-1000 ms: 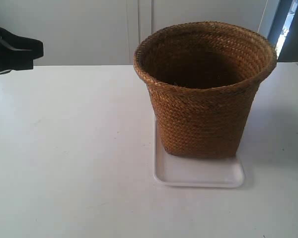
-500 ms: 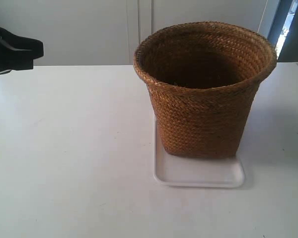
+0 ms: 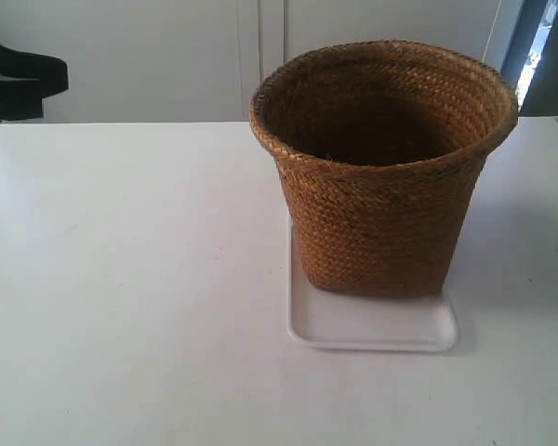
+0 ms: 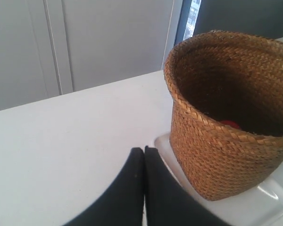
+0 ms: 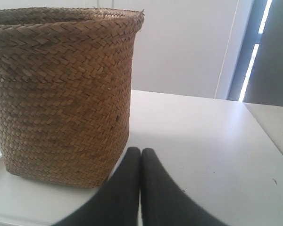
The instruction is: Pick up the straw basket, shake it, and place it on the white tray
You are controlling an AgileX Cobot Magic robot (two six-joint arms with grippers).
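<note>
The straw basket (image 3: 381,186) stands upright on the white tray (image 3: 372,330). Its narrow base sits inside the tray's low rim, toward the far end, which leaves a bare strip of tray on the side facing the exterior camera. The rim is there to keep the base from sliding, and judging by how level the basket sits, the setting-down part of the task looks done.

The left gripper (image 4: 144,150) has its two black fingers pressed flat together with nothing between them. The basket is ahead of its tips and off to one side, near but not touching. The right gripper (image 5: 140,151) is likewise closed on nothing. The basket's woven wall rises just beyond its tips with a sliver of white table (image 3: 121,279) between them. With both jaws empty and clear of the straw, the basket rests on its own weight alone.

Inside the basket, seen from the left wrist, a small red patch (image 4: 229,124) shows low against the dark weave. It may be an object lying at the bottom, but too little of it shows to say.
</note>
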